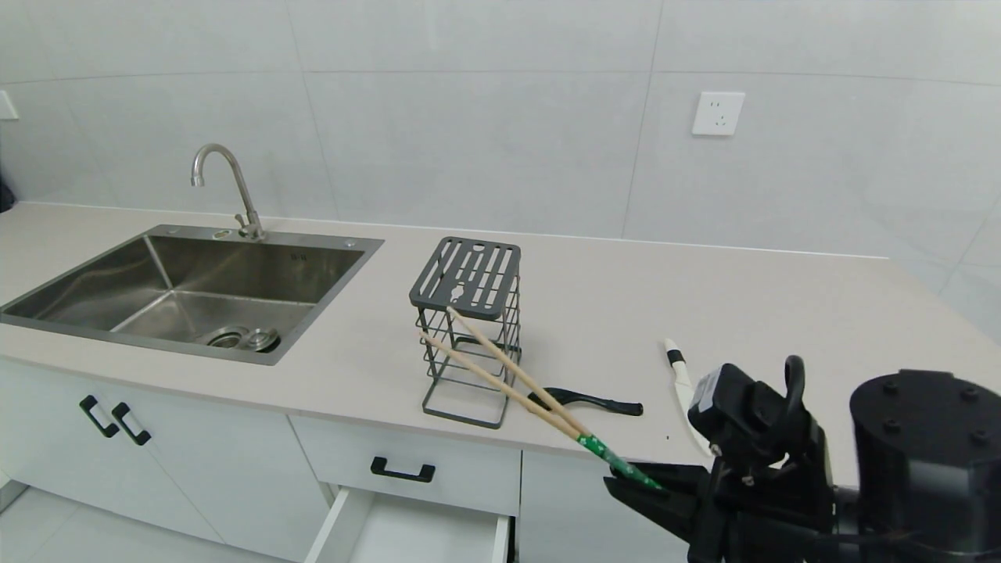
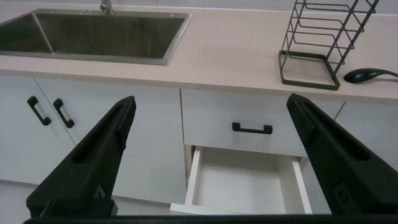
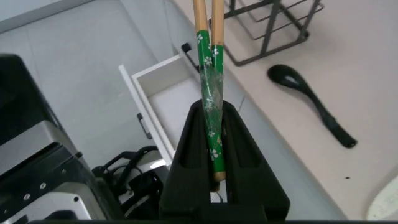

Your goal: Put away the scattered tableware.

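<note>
My right gripper is shut on the green patterned ends of a pair of wooden chopsticks. It sits off the counter's front edge, and the chopstick tips reach up against the dark wire utensil rack. A black spoon lies on the counter right of the rack. A white utensil with a black band lies farther right. My left gripper hangs open above counter height, in front of the open drawer.
A steel sink with a faucet is set into the counter's left part. Cabinet doors with black handles stand below it. A wall socket is on the tiled wall.
</note>
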Controlling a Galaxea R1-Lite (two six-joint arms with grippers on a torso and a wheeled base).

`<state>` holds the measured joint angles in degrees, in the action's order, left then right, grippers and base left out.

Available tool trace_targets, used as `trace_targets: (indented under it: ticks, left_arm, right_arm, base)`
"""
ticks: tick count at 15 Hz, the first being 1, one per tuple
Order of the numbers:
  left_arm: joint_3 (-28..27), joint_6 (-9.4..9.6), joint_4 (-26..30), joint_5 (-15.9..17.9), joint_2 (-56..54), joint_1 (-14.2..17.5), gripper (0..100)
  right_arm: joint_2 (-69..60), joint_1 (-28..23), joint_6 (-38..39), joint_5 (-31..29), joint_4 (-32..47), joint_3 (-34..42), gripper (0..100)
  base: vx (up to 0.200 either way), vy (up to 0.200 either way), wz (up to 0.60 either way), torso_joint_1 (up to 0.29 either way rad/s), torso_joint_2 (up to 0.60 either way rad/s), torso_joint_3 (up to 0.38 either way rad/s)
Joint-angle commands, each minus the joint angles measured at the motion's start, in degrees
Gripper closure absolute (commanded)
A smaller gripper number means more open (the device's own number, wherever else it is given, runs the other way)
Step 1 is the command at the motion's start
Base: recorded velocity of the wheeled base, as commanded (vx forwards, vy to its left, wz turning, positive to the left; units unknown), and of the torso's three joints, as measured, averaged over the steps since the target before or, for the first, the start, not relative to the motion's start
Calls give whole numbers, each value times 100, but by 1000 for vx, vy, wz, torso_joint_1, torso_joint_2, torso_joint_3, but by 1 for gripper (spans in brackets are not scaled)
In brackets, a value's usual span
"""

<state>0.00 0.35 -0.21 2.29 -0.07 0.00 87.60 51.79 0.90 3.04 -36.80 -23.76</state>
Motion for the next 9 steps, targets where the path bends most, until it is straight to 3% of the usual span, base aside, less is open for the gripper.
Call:
trace_targets:
  ticks: [1, 4, 9]
  left_arm:
    - [0, 0, -6, -1, 7, 0, 0]
    - [0, 0, 3, -1, 7, 0, 0]
    - [0, 0, -6, -1, 7, 0, 0]
  right_arm:
    - [293, 262, 42, 4, -20, 47, 100]
    - [547, 350, 156, -40, 7, 108, 100]
    - [1066, 965, 130, -49, -29, 126, 100]
  base:
    - [0, 0, 0, 0, 0, 0]
    - [0, 0, 0, 0, 0, 0]
    - [0, 0, 0, 0, 0, 0]
